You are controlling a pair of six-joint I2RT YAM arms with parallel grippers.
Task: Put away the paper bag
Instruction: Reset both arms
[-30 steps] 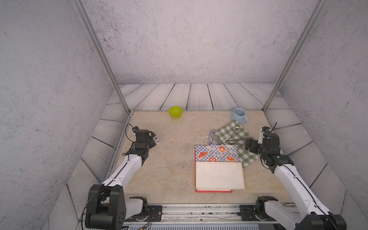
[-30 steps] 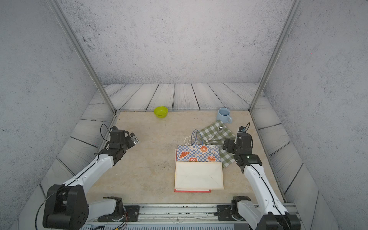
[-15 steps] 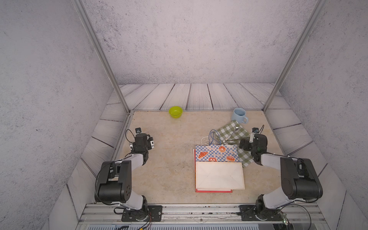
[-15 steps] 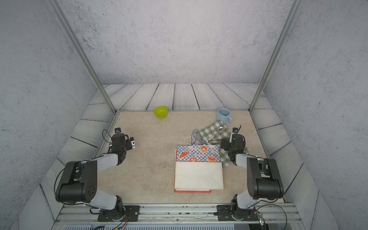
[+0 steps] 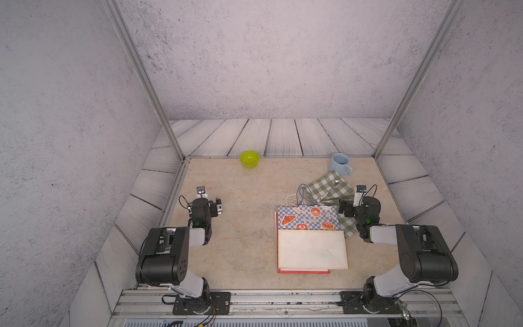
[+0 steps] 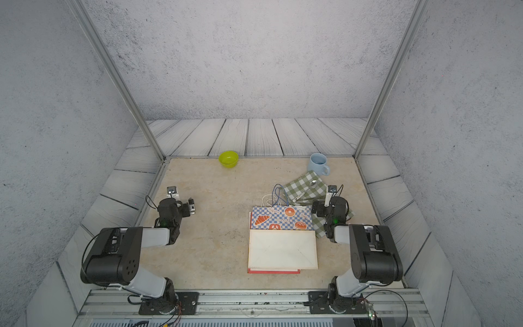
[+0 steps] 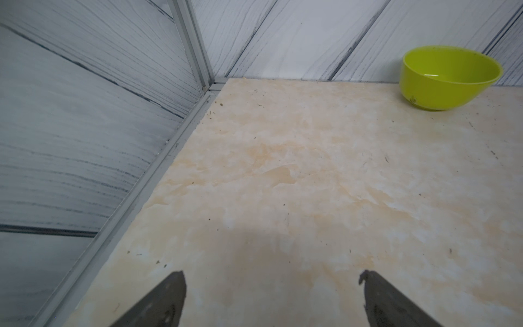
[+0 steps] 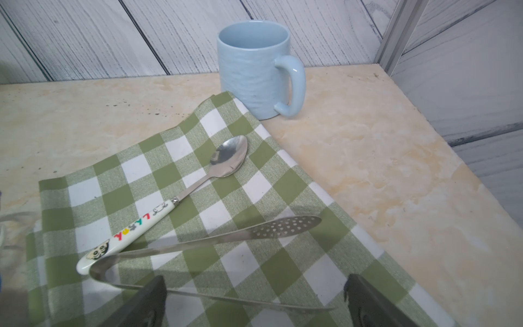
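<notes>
The paper bag (image 5: 308, 221) (image 6: 283, 221) lies flat right of the table's middle in both top views. It has a blue-and-white check with pastry prints, its white bottom (image 5: 311, 249) is folded over toward the front, and its cord handles (image 5: 302, 196) point to the back. My right gripper (image 5: 359, 206) (image 8: 254, 280) stands open just right of the bag, low over a green checked cloth, holding nothing. My left gripper (image 5: 203, 206) (image 7: 271, 276) is open over bare table at the far left, well away from the bag.
A green checked cloth (image 5: 329, 186) (image 8: 254, 184) behind the bag carries a spoon (image 8: 220, 161) and metal tongs (image 8: 226, 237). A blue mug (image 5: 339, 164) stands at the back right and a green bowl (image 5: 249, 159) at the back. A red edge (image 5: 302, 271) shows under the bag.
Both arms have folded down and back toward their bases, their upper links now standing near the front rail. The grippers stay open in about the same places. The bag has not moved.
</notes>
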